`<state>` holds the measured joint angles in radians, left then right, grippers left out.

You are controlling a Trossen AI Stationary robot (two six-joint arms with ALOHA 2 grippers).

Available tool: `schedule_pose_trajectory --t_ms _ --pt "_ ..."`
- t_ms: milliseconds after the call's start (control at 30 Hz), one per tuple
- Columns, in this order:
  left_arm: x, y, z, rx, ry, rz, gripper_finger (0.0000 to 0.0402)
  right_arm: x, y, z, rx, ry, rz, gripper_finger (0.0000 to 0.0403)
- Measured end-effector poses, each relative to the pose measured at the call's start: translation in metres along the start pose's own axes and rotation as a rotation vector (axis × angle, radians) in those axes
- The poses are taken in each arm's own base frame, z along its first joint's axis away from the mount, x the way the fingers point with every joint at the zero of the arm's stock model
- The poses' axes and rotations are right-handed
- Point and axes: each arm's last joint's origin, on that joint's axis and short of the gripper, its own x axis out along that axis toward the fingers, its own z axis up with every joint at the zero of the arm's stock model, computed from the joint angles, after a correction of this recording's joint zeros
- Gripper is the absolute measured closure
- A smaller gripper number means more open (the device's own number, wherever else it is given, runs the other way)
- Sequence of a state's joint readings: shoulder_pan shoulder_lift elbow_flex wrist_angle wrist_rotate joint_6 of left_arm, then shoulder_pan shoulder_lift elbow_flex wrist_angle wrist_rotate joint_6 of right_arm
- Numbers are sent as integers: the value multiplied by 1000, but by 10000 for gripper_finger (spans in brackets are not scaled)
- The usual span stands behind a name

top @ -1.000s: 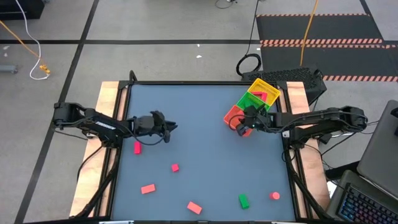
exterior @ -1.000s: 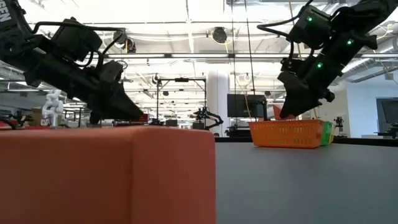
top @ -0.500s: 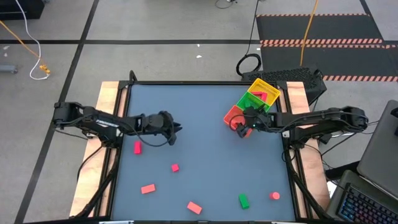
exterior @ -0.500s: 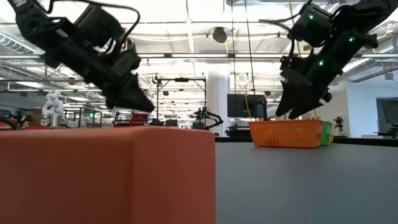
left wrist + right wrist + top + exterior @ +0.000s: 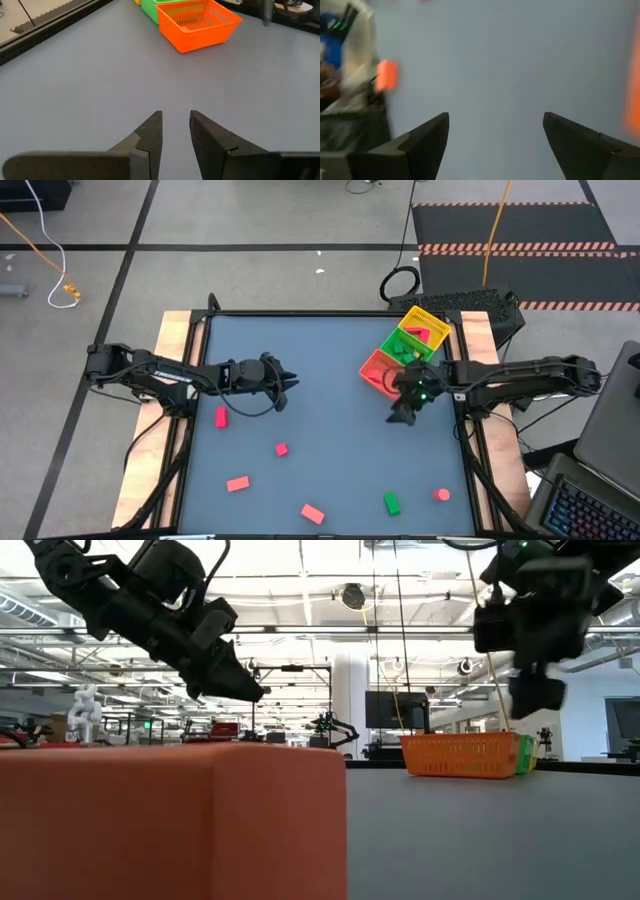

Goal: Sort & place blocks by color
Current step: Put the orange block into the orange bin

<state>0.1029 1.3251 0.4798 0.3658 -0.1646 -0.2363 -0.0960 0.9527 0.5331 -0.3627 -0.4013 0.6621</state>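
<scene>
While both empty grippers hover, right (image 5: 402, 416) spread, left (image 5: 290, 385) narrowly parted, blocks (image 5: 238, 483) lie variously angled.

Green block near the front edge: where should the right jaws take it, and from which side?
Probably from straight above, jaws across its narrow width. The green block lies flat as a short bar with bare table around it; the round pink block sits apart. The right gripper is open.

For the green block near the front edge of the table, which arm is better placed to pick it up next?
The right arm, probably. Its end effector is open, empty and on the same side of the table as the green block. The left end effector hovers across the table, nearer the pink blocks.
</scene>
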Motion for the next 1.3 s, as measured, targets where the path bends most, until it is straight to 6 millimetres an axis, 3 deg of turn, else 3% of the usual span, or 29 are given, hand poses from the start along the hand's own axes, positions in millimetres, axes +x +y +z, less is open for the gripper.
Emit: schedule_pose_trajectory --t_ms 200,433,533,633,933,1100,1300 --pt "-1 -5 1 3 -21 -20 302 7 22 -16 -10 138 136 90" --pt "-3 -17 -1 20 -17 -69 302 13 72 -35 -385 -3 356 90" --pt "-5 -25 -4 29 -12 -99 302 15 84 -47 -445 -28 373 90" --pt "-7 -34 -6 37 -6 -133 302 20 88 -60 -348 20 340 90" --pt "-15 -56 -13 62 -1 -192 302 28 90 -117 7 506 225 90" --pt "-19 -65 -16 64 -8 -195 302 21 94 -129 176 664 197 90" --pt "-22 -72 -18 74 -15 -226 302 18 94 -136 360 720 111 90"
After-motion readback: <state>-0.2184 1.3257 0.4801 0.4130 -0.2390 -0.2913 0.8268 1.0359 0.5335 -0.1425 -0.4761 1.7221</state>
